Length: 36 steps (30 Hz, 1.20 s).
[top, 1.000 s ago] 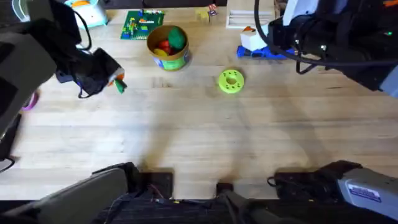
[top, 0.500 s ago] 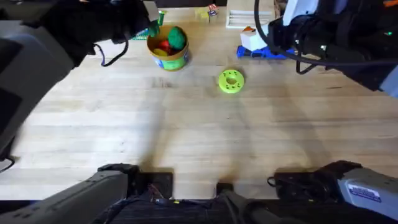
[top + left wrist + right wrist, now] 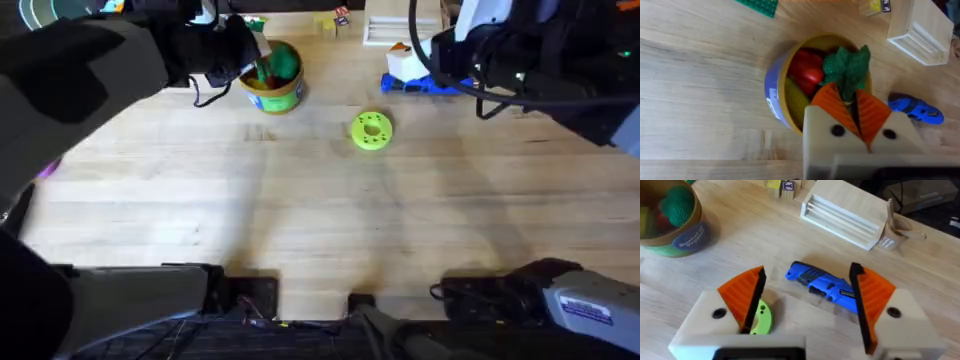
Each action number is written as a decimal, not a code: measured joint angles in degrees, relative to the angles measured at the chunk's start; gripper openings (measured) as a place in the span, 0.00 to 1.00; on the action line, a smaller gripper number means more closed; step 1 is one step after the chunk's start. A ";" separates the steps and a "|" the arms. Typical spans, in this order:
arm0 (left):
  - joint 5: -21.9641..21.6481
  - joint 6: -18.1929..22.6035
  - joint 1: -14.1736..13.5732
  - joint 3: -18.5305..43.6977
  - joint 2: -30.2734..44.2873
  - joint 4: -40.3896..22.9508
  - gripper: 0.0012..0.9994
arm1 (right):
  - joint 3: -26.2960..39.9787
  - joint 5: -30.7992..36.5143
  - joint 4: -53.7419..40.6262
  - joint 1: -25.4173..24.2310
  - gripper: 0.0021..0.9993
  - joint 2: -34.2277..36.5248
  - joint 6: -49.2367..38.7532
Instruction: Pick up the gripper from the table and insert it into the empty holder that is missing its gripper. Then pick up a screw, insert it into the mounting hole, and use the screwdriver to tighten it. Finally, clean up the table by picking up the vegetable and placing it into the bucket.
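The left claw has swung over the bucket — pinching the vegetable; right claw spread.

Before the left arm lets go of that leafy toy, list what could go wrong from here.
1. The short round tan-yellow bucket already holds red, yellow and green toy produce, so the small green leafy vegetable may perch on top and roll out.
2. The left gripper, its orange ribbed pads shut on the vegetable, sits near the rim; a low descent could nudge or tip the bucket.
3. The stubby blue screwdriver lies under the open right gripper and could be bumped.
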 joint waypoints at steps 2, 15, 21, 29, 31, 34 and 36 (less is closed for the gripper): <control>0.00 -0.67 0.02 0.00 0.21 0.00 0.19 | 0.00 0.00 -0.48 0.00 0.99 0.00 0.00; -0.17 1.92 0.00 2.42 -0.16 -6.29 1.00 | 0.31 -0.02 -11.84 0.00 0.99 -0.81 0.00; -0.22 13.27 -0.07 14.79 -4.00 -24.13 1.00 | 8.86 -0.02 -32.23 0.00 0.99 -6.31 0.01; -0.22 31.41 -5.22 30.89 -9.37 -49.70 1.00 | 22.84 -0.02 -54.04 0.00 0.99 -12.14 4.71; -0.23 34.65 -6.93 33.27 -9.68 -55.45 1.00 | 24.42 -0.02 -56.74 0.00 0.99 -13.68 6.14; -0.23 37.29 -8.42 35.47 -9.77 -60.97 1.00 | 25.07 -0.02 -58.35 0.00 0.99 -16.77 8.21; -0.24 38.24 -8.77 35.74 -10.18 -63.26 1.00 | 25.07 -0.02 -58.56 0.00 0.99 -18.68 9.06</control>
